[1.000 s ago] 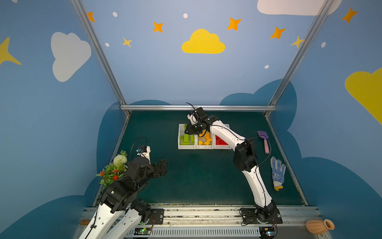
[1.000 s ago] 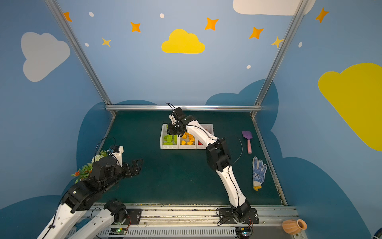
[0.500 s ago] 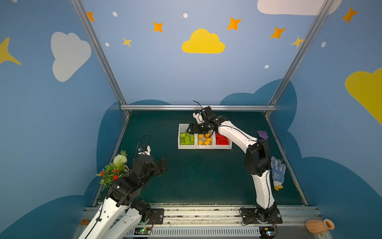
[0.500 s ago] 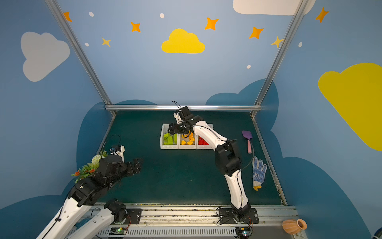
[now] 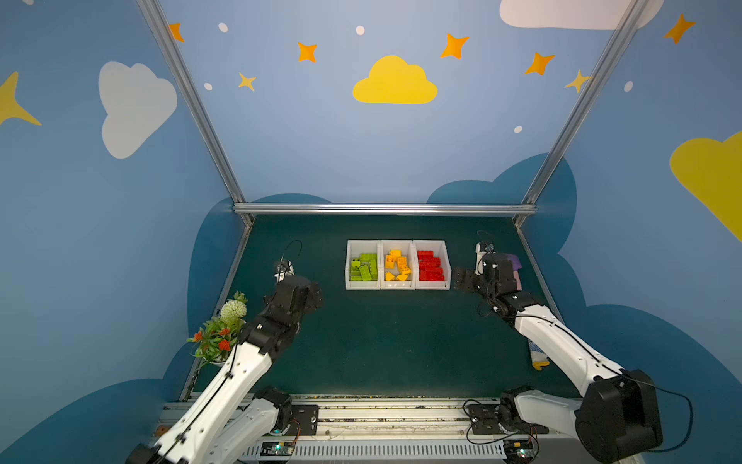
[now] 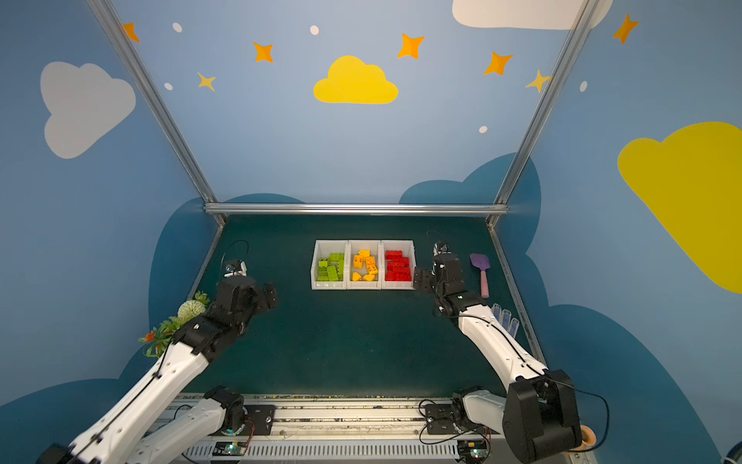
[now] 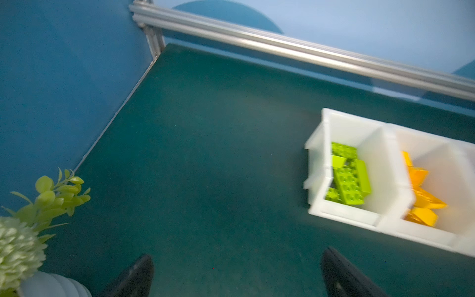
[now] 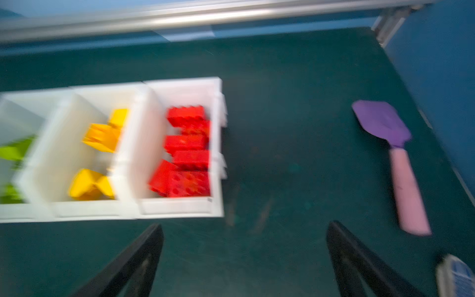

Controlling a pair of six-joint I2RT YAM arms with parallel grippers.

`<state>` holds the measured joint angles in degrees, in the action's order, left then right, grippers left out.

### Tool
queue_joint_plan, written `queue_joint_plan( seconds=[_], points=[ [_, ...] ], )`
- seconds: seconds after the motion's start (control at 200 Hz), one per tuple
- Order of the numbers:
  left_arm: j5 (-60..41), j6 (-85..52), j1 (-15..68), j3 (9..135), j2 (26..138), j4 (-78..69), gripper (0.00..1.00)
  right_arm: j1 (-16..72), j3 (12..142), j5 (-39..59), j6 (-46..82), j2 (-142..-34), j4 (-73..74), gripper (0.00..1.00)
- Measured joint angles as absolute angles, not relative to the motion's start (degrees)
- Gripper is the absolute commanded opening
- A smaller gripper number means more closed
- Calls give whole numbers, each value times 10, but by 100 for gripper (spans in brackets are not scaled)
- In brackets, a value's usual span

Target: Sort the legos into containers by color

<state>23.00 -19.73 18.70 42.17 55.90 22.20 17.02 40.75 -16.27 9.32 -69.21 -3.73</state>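
Holding green legos (image 5: 364, 268), yellow legos (image 5: 397, 266), red legos (image 5: 431, 266), three white bins (image 5: 396, 285), both arms' jaws apart

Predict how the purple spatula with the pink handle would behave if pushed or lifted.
The spatula lies flat on the mat, so it would probably slide or pivot, not roll. Lifted by its slim handle, the wider blade end may droop or swing.
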Motion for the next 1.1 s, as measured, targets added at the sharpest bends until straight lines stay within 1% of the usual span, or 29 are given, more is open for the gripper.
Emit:
queue_joint_plan(
  seconds=[0.145,0.305,0.471,0.561,0.711,0.771,0.851,0.976,1.101],
  points=[
    [239,-171,138,389,685,108,100,145,314,-235,50,-723,74,97],
    [232,-136,71,368,782,8,100,118,274,-266,24,-788,180,97],
    [195,-112,13,316,819,-132,100,94,232,-260,25,-792,310,97],
    [172,-93,8,316,842,-176,100,82,206,-247,25,-819,405,97],
    [149,-74,9,317,868,-248,100,71,175,-203,17,-836,478,97],
    [137,-67,9,315,870,-263,100,68,170,-190,15,-868,534,97],
    [122,-59,9,298,867,-306,100,62,178,-172,14,-879,514,97],
    [104,-39,15,217,874,-427,100,55,206,-158,15,-877,503,97],
    [67,-37,1,218,891,-414,100,53,216,-151,16,-877,500,97]
  ],
)
